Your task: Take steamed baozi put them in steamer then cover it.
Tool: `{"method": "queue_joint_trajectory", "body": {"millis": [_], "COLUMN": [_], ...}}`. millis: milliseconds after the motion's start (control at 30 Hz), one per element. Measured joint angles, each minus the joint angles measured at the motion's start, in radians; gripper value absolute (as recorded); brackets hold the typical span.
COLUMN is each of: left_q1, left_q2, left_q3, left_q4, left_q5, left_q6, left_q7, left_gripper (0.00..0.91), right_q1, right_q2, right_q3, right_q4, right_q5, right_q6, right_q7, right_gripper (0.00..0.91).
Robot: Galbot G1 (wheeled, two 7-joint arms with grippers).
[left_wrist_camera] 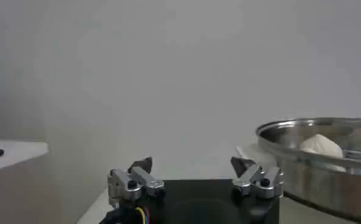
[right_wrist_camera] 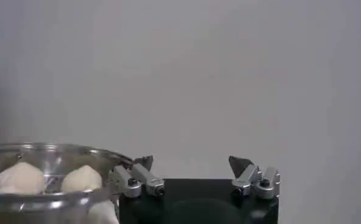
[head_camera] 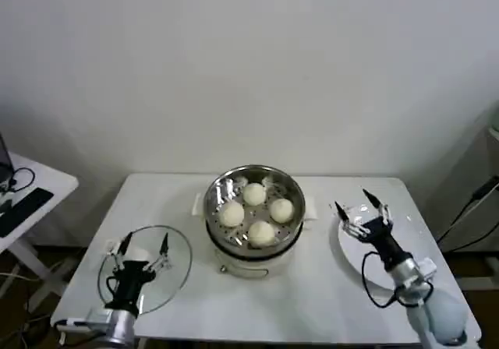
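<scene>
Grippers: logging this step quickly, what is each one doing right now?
Left gripper: open, empty, above the glass lid.
Right gripper: open, empty, over the white plate.

Soft, even indoor light; glare on steamer (head_camera: 253, 209) rim; mild blur.

Steamer (head_camera: 253, 216) sits mid-table (head_camera: 312, 302) with four baozi (head_camera: 255, 194) in it. Glass lid (head_camera: 148, 267) lies off to its left, plate (head_camera: 355, 259) to its right, both on the table.
</scene>
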Motion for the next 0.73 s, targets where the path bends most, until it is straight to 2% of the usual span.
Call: {"method": "queue_joint_trajectory", "body": {"millis": [333, 733], "left_q1": [0.005, 0.003], "left_q2": [0.010, 0.004], "left_q3": [-0.011, -0.013], "left_q4": [0.018, 0.027], "left_q5": [-0.017, -0.020], "left_q6": [-0.013, -0.030], "left_q7": [0.006, 0.018], "left_gripper": [0.907, 0.907], "right_q1": [-0.137, -0.196], "right_q2": [0.156, 0.222], "right_q3": [0.072, 0.101], "right_q4": [0.035, 0.051], "right_q5": [-0.025, -0.032], "right_q6": [0.046, 0.069], "right_q7": [-0.020, -0.040], "right_gripper": [0.907, 0.907]}}
